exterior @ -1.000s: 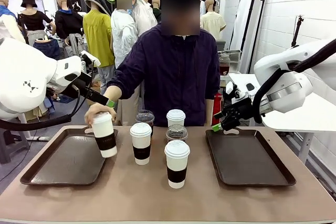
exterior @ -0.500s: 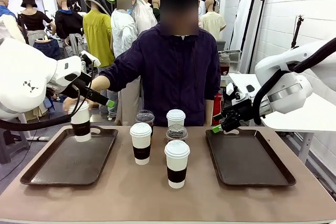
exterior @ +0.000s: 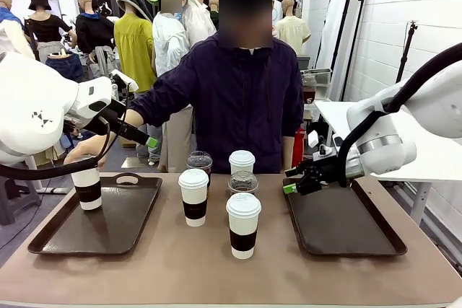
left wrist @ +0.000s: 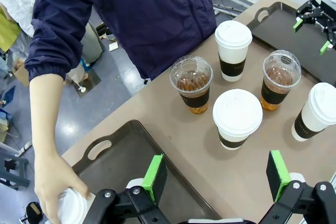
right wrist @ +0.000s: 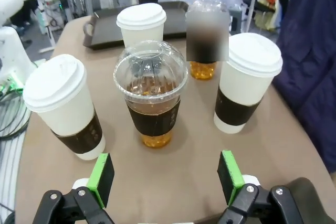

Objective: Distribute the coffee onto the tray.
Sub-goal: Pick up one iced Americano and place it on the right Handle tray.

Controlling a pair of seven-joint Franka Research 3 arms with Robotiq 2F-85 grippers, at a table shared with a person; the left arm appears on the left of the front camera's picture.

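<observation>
Coffee first, nearest to you: one paper cup (exterior: pixel 243 225) stands at the table's middle, with a second paper cup (exterior: pixel 193 197) just behind it to the left. Beyond those come two clear cups (exterior: pixel 243 182) and a third paper cup (exterior: pixel 242 161) toward the far edge. All five stand upright, long axis vertical, lids up, between the two trays and on neither.

In the last second the person's hand (exterior: pixel 81 151) has carried the fourth paper cup (exterior: pixel 88 190) leftward across the left tray (exterior: pixel 65 239). It is now at the tray's left rim, upright, lid up. The fingers are wrapped over its lid, pinching it from above; you cannot tell whether its base is down yet. By the look of it, one of six is about placed.

Your right gripper (right wrist: pixel 165 178) has dropped toward the right tray (exterior: pixel 346 236), jaws spread wide and empty, facing a clear cup. Your left gripper (left wrist: pixel 216 176) hovers above the table, also spread and empty.
</observation>
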